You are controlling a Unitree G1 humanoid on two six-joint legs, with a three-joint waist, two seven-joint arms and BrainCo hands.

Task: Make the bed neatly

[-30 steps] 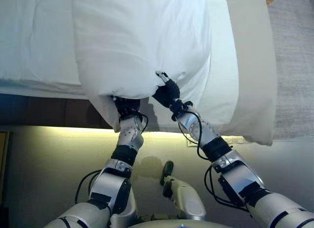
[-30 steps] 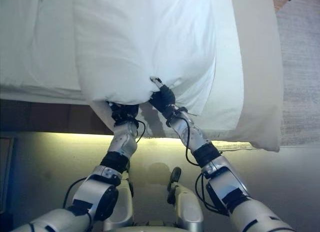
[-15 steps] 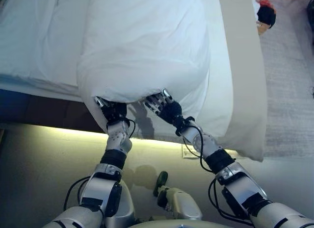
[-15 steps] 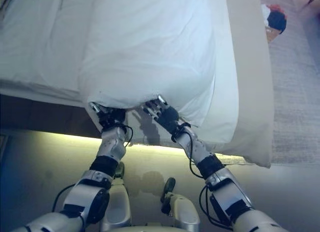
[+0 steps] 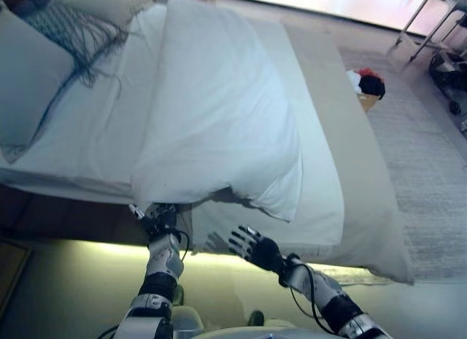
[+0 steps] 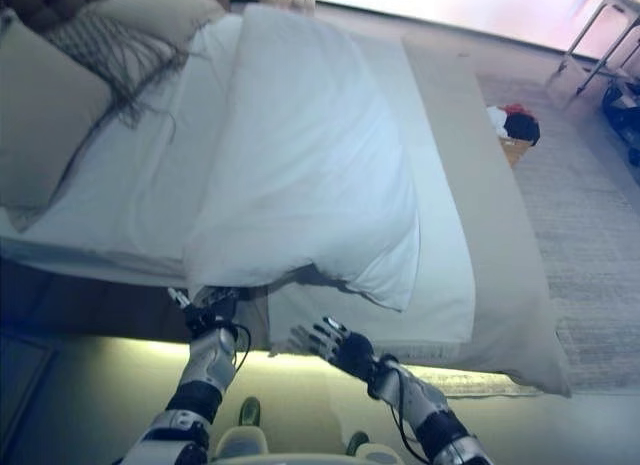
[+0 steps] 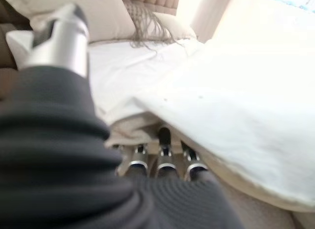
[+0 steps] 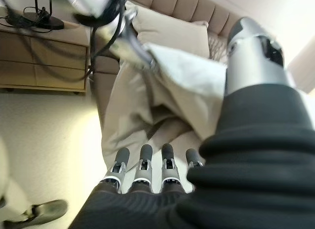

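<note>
The white duvet (image 5: 219,113) lies folded across the bed, its near edge hanging over the bed's side. My left hand (image 5: 155,219) is at the duvet's near left corner; in the left wrist view its fingers (image 7: 165,140) reach straight under the duvet's edge (image 7: 236,155), thumb apart. My right hand (image 5: 252,246) is open and empty, fingers spread, below the duvet's edge in front of the bed's beige side (image 5: 321,244). The right wrist view shows its straight fingers (image 8: 142,165) holding nothing.
Beige pillows (image 5: 29,84) and a fringed throw (image 5: 84,36) lie at the head of the bed on the left. A grey rug (image 5: 430,178) with a red and black object (image 5: 368,85) is beyond the bed. A wooden nightstand (image 8: 44,59) stands by the headboard.
The camera has tilted up and shows more of the bed. My right hand has let go of the duvet, opened and drawn back. My left hand stays at the duvet's corner.
</note>
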